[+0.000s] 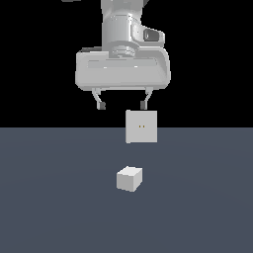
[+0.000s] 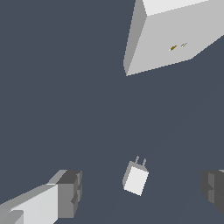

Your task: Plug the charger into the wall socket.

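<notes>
Hanging above the scene with nothing between its fingers, the gripper [image 1: 122, 105] is spread wide, its two dark-tipped fingers [image 1: 101, 105] well apart and pointing down. In the exterior view it sits high over the desk [image 1: 49, 197], clear of both white objects. The wrist view shows the same released gripper [image 2: 142, 191], with one fingertip at each lower corner of the picture and the charger on the desk between them.

Below the gripper, the charger [image 1: 129, 178] rests on the desk, a small white cube turned slightly so that one corner faces the exterior camera. In the wrist view the charger [image 2: 135, 179] lies between the fingertips but touches neither, and two thin prongs stick out of one face, angled roughly toward the socket.

Beyond the charger stands the wall socket [image 1: 142, 126], an upright white square plate with two tiny dark holes at its centre. It is well apart from the charger and larger than it. In the wrist view the wall socket [image 2: 175, 39] appears as a thick slab, its two small slots showing on the broad face.
</notes>
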